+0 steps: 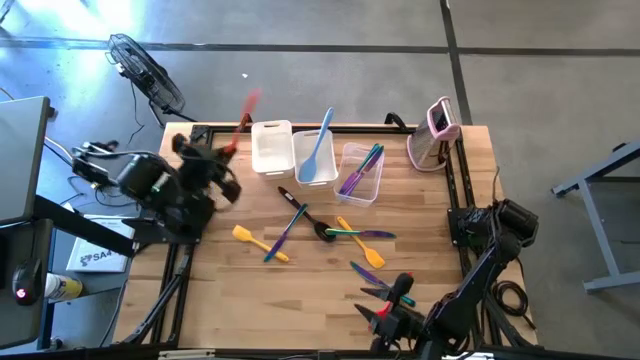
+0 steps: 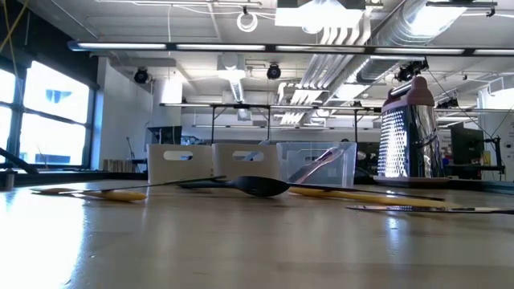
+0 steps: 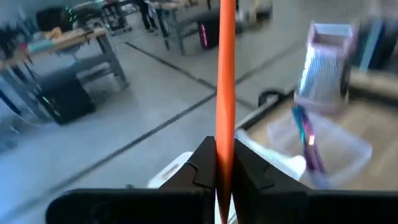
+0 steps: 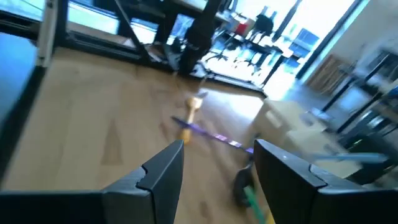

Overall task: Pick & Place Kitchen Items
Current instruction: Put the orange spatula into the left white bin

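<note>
I have the left end effector (image 3: 225,180) clenched on the red utensil (image 1: 246,108), carrying; next, drop it into a tub (image 1: 271,146). Right end effector (image 4: 214,163) is moving, released.

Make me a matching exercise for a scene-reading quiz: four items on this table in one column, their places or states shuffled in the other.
Items:
1. long-handled red-orange utensil
2. light blue plastic spatula
3. black slotted turner
4. pink-topped metal grater

Places or states:
A. standing upright at a far table corner
B. lying flat at mid-table
C. leaning in the middle tub
D. clamped in the left gripper, its jaws shut on it

Pairs: 1-D, 2-C, 3-B, 4-A
</note>
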You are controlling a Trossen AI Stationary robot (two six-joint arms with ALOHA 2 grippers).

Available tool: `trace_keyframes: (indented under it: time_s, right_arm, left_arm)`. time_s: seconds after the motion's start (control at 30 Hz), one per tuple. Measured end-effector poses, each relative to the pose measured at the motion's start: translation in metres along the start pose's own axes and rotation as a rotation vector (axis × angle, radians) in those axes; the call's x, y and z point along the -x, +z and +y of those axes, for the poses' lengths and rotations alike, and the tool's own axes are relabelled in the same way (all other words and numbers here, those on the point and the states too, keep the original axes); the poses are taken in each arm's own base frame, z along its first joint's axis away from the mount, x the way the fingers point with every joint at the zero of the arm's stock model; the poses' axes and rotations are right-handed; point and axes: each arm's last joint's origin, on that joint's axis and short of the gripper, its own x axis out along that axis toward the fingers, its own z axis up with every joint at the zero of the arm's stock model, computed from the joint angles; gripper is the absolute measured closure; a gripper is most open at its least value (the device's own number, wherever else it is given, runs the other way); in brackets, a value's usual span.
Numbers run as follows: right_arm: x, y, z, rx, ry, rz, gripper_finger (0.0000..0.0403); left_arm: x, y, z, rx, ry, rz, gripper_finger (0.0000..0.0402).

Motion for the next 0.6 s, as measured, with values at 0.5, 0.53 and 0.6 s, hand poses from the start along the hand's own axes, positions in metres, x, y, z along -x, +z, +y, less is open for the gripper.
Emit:
trace_keyframes:
  time_s: [0.5, 0.53, 0.6]
  right_arm:
    - [-0.081, 0.012, -0.034, 0.176, -0.059, 0.141, 0.0215]
    - [-0.088, 0.014, -0.037, 0.176, -0.024, 0.16, 0.0215]
    - [-0.099, 0.016, -0.043, 0.165, 0.033, 0.186, 0.0215]
  left_arm:
    - [-0.054, -0.12, 0.031, 0.493, -0.4, -0.418, 0.0387]
    - [-0.063, -0.127, 0.03, 0.519, -0.393, -0.395, 0.0387]
    - [-0.083, -0.138, 0.029, 0.574, -0.378, -0.339, 0.0387]
